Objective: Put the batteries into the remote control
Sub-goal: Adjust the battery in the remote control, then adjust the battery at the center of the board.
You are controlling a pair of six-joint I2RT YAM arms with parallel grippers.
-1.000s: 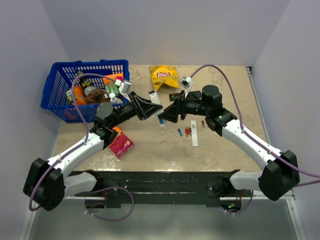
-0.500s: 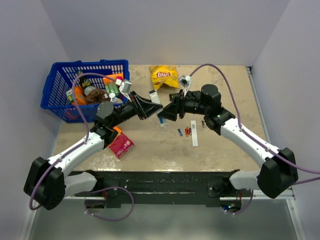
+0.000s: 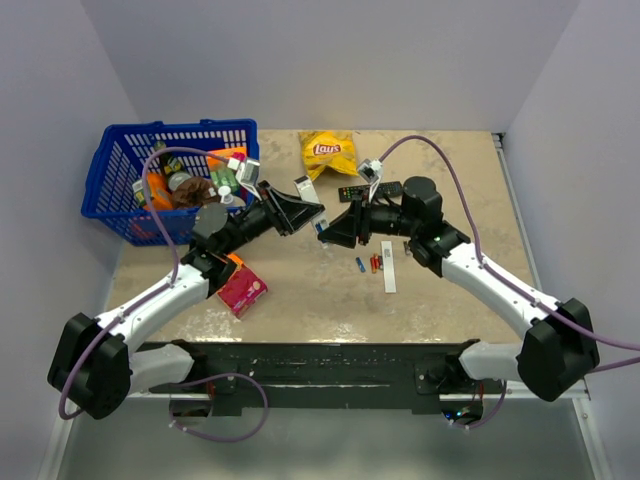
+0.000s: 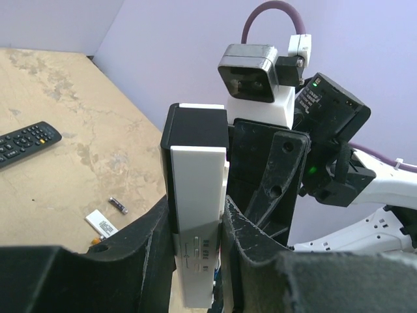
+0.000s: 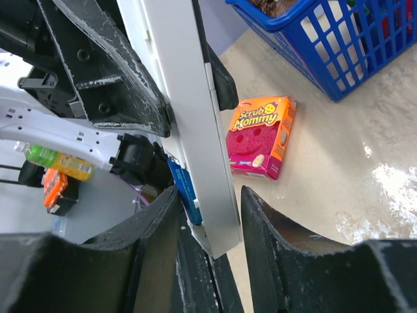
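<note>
The white remote control (image 4: 197, 195) stands upright, with my left gripper (image 4: 199, 215) shut on its lower part. In the right wrist view the remote control (image 5: 189, 117) passes between the fingers of my right gripper (image 5: 208, 195). A blue battery (image 5: 184, 189) sits along the remote's side against one finger, and a gap shows at the other finger. In the top view both grippers, left (image 3: 303, 212) and right (image 3: 330, 230), meet above the table's middle. More batteries, blue (image 3: 359, 265) and red (image 3: 376, 262), lie on the table beside the white back strip (image 3: 389, 268).
A black remote (image 3: 365, 190) and a Lay's bag (image 3: 328, 150) lie behind the grippers. A blue basket (image 3: 170, 180) full of items stands at the far left. A pink Scrub Mommy box (image 3: 243, 288) lies near the left arm. A small dark piece (image 3: 406, 246) rests right of the strip.
My right gripper's jaws have narrowed around the remote's end. The right gripper has shifted slightly toward the near side, with the remote still in the left one.
</note>
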